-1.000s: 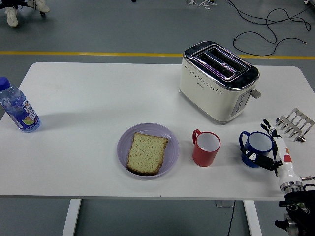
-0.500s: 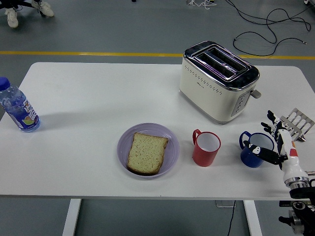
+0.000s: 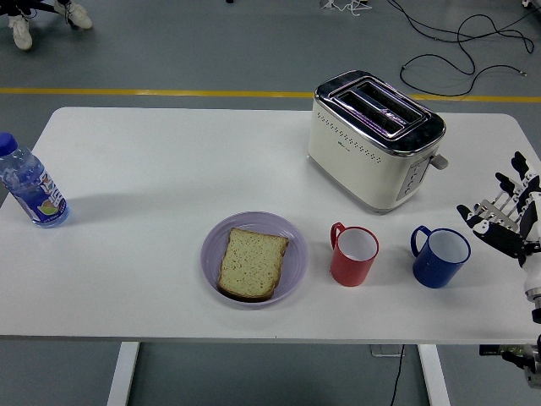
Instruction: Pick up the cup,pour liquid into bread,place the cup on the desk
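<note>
Two cups and the bread, as you had them on the table.

You had the blue cup [image 3: 440, 257] upright, handle to its upper left, just right of the red cup [image 3: 353, 255], which stood upright too, white inside. To the red cup's left, your toasted bread slice [image 3: 252, 263] lay flat on the lavender plate [image 3: 294, 245].

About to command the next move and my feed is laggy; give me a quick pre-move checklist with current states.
1. Right hand holds nothing, fingers spread: ok.
2. Blue cup upright on the table, apart from the hand: ok.
3. Red cup upright, beside the blue one, not touching: ok.
4. Bread lying flat on the purple plate: ok.
5. Liquid in either cup: cannot tell.
6. Left hand position: cannot tell, out of view.
</note>
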You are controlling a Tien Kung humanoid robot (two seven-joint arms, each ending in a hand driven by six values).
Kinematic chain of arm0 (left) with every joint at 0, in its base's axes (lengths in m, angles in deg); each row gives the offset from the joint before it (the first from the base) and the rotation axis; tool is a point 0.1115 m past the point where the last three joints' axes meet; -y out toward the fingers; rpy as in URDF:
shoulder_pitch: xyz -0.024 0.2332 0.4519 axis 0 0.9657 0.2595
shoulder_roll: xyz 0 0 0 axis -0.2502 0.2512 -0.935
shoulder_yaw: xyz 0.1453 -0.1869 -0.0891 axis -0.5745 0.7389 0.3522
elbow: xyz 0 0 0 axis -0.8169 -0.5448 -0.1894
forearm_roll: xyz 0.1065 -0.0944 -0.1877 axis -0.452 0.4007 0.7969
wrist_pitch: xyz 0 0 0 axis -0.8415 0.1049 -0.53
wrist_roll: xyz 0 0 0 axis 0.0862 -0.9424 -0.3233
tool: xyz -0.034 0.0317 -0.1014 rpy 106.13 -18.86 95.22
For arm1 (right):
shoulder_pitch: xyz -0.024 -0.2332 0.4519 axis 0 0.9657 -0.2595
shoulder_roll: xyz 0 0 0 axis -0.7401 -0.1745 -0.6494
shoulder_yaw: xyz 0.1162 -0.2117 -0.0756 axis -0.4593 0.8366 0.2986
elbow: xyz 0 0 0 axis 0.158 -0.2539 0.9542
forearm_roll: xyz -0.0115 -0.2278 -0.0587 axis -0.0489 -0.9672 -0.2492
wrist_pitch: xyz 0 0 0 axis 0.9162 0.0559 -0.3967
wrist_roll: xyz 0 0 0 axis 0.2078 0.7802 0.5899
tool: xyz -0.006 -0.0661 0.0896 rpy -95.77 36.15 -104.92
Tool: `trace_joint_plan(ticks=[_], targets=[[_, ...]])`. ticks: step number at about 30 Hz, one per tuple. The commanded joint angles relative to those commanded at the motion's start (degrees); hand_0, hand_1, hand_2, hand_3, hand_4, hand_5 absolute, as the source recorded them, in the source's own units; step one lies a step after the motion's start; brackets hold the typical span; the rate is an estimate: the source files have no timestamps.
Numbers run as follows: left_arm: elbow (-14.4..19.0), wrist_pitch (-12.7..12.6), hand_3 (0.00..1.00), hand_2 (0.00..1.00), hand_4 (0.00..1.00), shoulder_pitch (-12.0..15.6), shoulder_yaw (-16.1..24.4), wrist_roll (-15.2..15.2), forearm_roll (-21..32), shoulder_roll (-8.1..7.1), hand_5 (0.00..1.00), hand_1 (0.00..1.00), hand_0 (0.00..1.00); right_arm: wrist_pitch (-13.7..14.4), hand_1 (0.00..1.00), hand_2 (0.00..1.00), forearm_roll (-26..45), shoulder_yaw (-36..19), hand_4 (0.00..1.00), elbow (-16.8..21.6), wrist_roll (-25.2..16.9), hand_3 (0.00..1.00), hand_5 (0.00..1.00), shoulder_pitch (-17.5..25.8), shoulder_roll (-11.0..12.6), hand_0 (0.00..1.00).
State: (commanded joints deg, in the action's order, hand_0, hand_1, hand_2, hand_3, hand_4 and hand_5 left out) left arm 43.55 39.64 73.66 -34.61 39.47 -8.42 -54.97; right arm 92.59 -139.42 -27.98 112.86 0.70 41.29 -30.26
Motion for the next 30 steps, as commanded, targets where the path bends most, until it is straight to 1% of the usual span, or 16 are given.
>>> trace_joint_plan(ticks=[1, 2, 6, 7, 8, 10, 13, 14, 16, 19, 20, 21, 25, 26, 30], targets=[[0.00, 0.00, 0.617, 0.723, 0.363, -0.05, 0.06, -0.02, -0.11, -0.01, 0.925, 0.702, 0.657, -0.09, 0.847, 0.975, 1.11, -0.74, 0.958, 0.95, -0.04, 0.998, 0.020, 0.28, -0.01, 0.905], [0.00, 0.00, 0.617, 0.723, 0.363, -0.12, 0.10, -0.04, -0.18, -0.01, 0.925, 0.702, 0.657, -0.59, 0.848, 0.948, 2.77, -1.94, 0.936, 2.35, 0.21, 0.979, 0.109, 0.81, -0.03, 0.893], [0.00, 0.01, 0.617, 0.723, 0.363, -0.28, 0.06, -0.06, -0.16, -0.01, 0.925, 0.702, 0.657, -1.87, 0.848, 0.948, 7.43, -4.44, 0.936, 4.93, 0.84, 0.979, 0.109, 1.74, -0.21, 0.893], [0.00, 0.00, 0.617, 0.723, 0.363, -0.35, -0.06, -0.03, -0.01, -0.02, 0.925, 0.702, 0.657, -2.87, 0.848, 0.948, 9.49, -5.69, 0.936, 5.84, 1.45, 0.979, 0.109, 2.07, -0.31, 0.893], [0.00, 0.00, 0.617, 0.723, 0.363, -0.37, -0.09, -0.02, 0.04, -0.02, 0.925, 0.702, 0.657, -3.15, 0.806, 0.913, 10.46, -6.07, 0.890, 6.08, 1.61, 0.898, 0.211, 2.15, -0.34, 0.866], [0.00, 0.02, 0.617, 0.723, 0.363, -0.54, -0.07, -0.03, -0.13, -0.05, 0.925, 0.702, 0.657, -4.34, 0.806, 0.913, 13.54, -7.78, 0.890, 6.94, 2.20, 0.898, 0.211, 2.55, -0.48, 0.866], [0.00, 0.04, 0.617, 0.723, 0.363, -0.76, -0.02, -0.04, -0.35, -0.12, 0.925, 0.702, 0.657, -5.10, 0.806, 0.913, 18.22, -9.67, 0.890, 7.68, 2.48, 0.898, 0.211, 3.07, -0.70, 0.866], [0.00, 0.06, 0.617, 0.723, 0.363, -0.82, -0.06, -0.05, -0.46, -0.17, 0.926, 0.702, 0.656, -5.26, 0.713, 0.778, 19.44, -10.57, 0.727, 8.10, 2.56, 0.767, 0.220, 3.54, -0.90, 0.776], [0.00, 0.08, 0.617, 0.723, 0.363, -0.88, -0.11, -0.05, -0.57, -0.23, 0.926, 0.702, 0.656, -5.40, 0.713, 0.778, 23.95, -12.37, 0.727, 8.55, 2.64, 0.767, 0.220, 4.07, -1.13, 0.776], [0.00, 0.07, 0.617, 0.723, 0.363, -1.13, -0.08, -0.06, -0.37, -0.16, 0.926, 0.702, 0.656, -6.74, 0.713, 0.778, 31.32, -16.41, 0.727, 9.34, 3.74, 0.767, 0.220, 4.76, -1.59, 0.776], [0.00, 0.07, 0.617, 0.723, 0.362, -1.14, -0.07, -0.06, -0.37, -0.15, 0.928, 0.702, 0.657, -6.80, 0.618, 0.663, 33.07, -16.67, 0.644, 9.37, 3.80, 0.608, 0.168, 4.79, -1.62, 0.683], [0.00, 0.10, 0.617, 0.723, 0.362, -1.10, 0.05, -0.11, -0.67, -0.16, 0.928, 0.702, 0.657, -7.03, 0.618, 0.663, 35.32, -17.95, 0.644, 9.41, 4.17, 0.608, 0.168, 5.15, -1.73, 0.683], [0.00, 0.16, 0.617, 0.723, 0.362, -0.68, 0.60, -0.21, -1.54, -0.24, 0.928, 0.702, 0.657, -9.73, 0.618, 0.663, 41.68, -22.62, 0.644, 9.25, 7.85, 0.608, 0.168, 6.42, -2.02, 0.683], [0.00, 0.19, 0.617, 0.724, 0.361, -0.59, 0.70, -0.23, -1.79, -0.28, 0.926, 0.702, 0.657, -10.80, 0.606, 0.648, 43.06, -23.78, 0.605, 9.12, 9.17, 0.600, 0.116, 6.66, -2.08, 0.666], [0.00, 0.27, 0.617, 0.724, 0.361, -0.18, 1.01, -0.32, -2.52, -0.40, 0.926, 0.702, 0.657, -13.25, 0.606, 0.648, 46.76, -26.98, 0.605, 8.35, 12.79, 0.600, 0.116, 7.45, -2.37, 0.666]])
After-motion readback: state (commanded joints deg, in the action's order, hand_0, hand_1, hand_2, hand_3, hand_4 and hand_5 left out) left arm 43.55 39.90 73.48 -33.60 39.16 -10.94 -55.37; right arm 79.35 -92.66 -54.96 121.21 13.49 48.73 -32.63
